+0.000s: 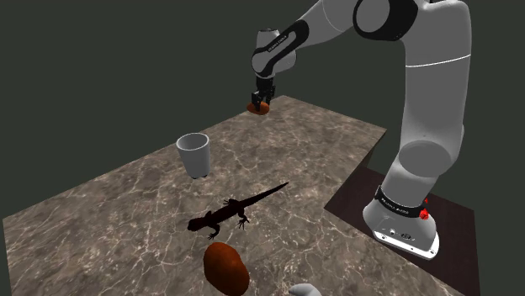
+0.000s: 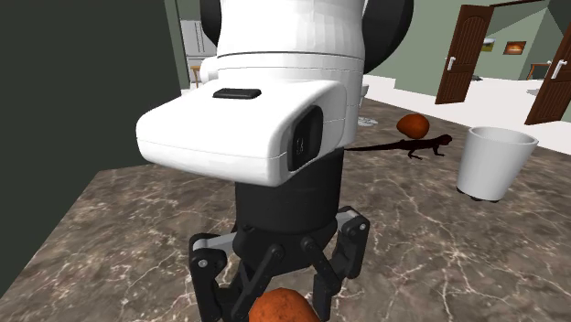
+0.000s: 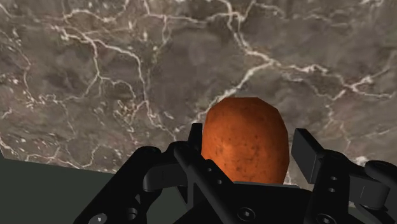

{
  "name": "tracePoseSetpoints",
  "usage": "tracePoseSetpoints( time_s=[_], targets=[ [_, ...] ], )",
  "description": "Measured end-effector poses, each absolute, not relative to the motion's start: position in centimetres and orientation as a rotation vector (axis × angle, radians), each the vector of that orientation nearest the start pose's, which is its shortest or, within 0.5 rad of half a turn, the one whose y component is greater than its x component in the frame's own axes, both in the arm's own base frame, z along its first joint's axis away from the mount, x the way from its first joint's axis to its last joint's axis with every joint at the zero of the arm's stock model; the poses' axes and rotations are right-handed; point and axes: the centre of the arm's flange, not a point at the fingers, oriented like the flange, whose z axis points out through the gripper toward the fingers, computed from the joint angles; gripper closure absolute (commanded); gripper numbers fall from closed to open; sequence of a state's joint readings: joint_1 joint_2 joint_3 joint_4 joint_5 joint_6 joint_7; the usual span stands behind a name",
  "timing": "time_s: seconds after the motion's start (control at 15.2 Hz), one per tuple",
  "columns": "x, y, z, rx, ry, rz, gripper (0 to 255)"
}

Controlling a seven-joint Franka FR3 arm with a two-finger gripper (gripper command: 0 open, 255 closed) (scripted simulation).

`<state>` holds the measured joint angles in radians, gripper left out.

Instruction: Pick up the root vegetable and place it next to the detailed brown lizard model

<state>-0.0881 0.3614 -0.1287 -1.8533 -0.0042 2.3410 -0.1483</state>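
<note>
Two black fingers of the gripper (image 3: 249, 141) clasp a rounded, orange-brown speckled root vegetable (image 3: 245, 143) from both sides, jaws part-way closed with it between them. In the shoulder view the vegetable (image 1: 259, 108) sits under the gripper (image 1: 263, 99), low over the far edge of the brown veined marble tabletop (image 1: 320, 151); touching the surface or just off it, can't tell. White arm (image 1: 421, 76) rises from its dark box stand (image 1: 353, 198), bends over to the shoulder view's left, wrist pointing down.

Plain white tapered cup (image 1: 194, 154) stands upright, well apart from the gripper; its inside can't be made out. Dark brown lizard model (image 1: 229, 212) lies flat nearer the camera, tail towards the gripper's end of the table. Second orange-brown root vegetable (image 1: 225, 267) lies just beside the lizard's head end (apart, not touching).

Wrist view: the marble's edge runs close beside the gripper, dark grey-green beyond it. Bare marble lies between the gripper, cup and lizard. Second exterior view: lizard (image 2: 425, 144) and cup (image 2: 494, 162) sit behind the gripper (image 2: 279, 295).
</note>
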Motion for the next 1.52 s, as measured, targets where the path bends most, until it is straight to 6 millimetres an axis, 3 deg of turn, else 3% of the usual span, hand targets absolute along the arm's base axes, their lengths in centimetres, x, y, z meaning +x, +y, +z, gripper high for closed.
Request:
tracePoseSetpoints(
  time_s=[0.46,1.52],
  targets=[
    [63.3,-13.4,34.8,-3.205,0.088,-0.189,255],
    [63.2,-13.4,43.1,-3.205,0.087,-0.189,255]
  ],
)
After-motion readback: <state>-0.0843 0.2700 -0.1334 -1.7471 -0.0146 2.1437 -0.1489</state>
